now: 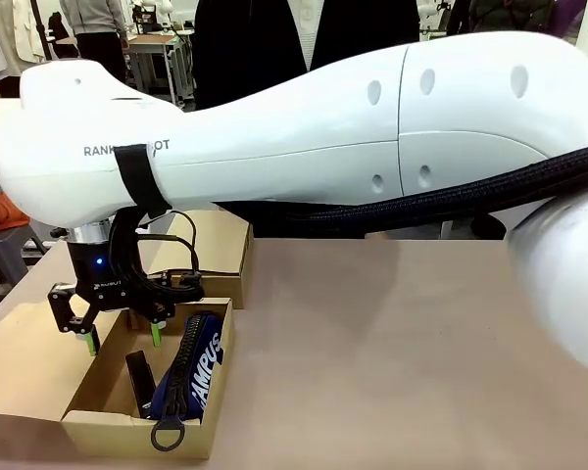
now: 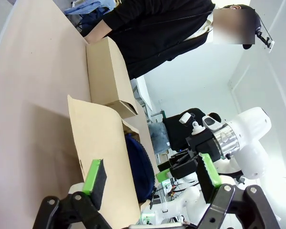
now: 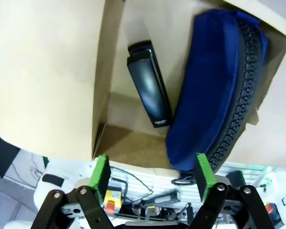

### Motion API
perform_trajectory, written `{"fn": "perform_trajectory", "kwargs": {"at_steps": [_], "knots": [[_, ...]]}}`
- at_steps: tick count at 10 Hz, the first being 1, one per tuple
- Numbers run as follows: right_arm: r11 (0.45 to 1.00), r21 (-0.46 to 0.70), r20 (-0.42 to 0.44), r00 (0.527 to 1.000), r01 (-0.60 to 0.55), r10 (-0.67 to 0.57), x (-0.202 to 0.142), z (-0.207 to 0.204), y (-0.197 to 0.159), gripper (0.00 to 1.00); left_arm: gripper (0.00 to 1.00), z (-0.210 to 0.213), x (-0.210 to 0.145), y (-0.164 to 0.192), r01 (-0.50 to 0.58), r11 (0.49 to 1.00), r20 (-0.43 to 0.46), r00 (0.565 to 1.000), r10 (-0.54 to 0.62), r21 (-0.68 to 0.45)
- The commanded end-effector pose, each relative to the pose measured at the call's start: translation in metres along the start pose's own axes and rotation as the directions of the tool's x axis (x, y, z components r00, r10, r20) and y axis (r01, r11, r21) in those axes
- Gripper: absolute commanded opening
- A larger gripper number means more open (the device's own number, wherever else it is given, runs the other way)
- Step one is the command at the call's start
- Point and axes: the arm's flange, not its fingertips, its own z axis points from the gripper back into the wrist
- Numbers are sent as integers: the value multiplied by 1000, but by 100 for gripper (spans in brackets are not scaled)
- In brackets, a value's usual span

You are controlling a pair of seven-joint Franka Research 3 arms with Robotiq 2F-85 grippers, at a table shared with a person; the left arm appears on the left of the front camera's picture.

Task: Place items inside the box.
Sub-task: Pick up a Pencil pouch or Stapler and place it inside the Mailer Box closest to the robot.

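The right gripper (image 1: 124,341) hangs at the lower left of the front view, just above the box (image 1: 127,431). Its jaws are spread wide with nothing between them. Inside the box the pouch (image 1: 198,367) lies on edge along the right wall, zipper up, and its pull loop spills over the front rim. The stapler (image 1: 139,377) lies just beside the pouch, nearer the middle. The left gripper (image 2: 151,171) hangs apart from the box, its jaws likewise released and empty.

The step in hand looks like getting clear of the box for the next item. That is best done by lifting straight up first. The green fingers (image 1: 157,336) sit close to the pouch's upper edge and to the left wall, so a sideways sweep could drag the pouch or catch the flap (image 1: 24,357). Once above the rim, swing away.

For the next drop, aim at the bare floor left of the stapler in the front view. Lower the piece lengthwise and let go low, so it doesn't bounce onto the zipper.
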Motion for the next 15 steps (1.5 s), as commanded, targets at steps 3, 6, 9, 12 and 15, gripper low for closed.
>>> {"fn": "perform_trajectory", "kwargs": {"at_steps": [3,6,9,12,15], "knots": [[997,67,62,998,27,-31,-18,19,-46,100,96,-3,-2,-2,21,1000,20,1000,-21,-18],[993,96,29,997,62,-65,-59,62,-192,100,96,-3,-2,-2,21,1000,20,1000,-21,-18],[982,117,-17,989,149,-148,-94,43,-272,100,96,-3,-2,-2,21,1000,20,1000,-21,-18],[995,56,0,996,85,-85,-51,71,-221,100,96,-3,-2,-2,21,1000,20,1000,-21,-18],[985,162,-13,998,57,-55,-66,85,-290,100,96,-3,-2,-2,21,1000,20,1000,-21,-18]]}}
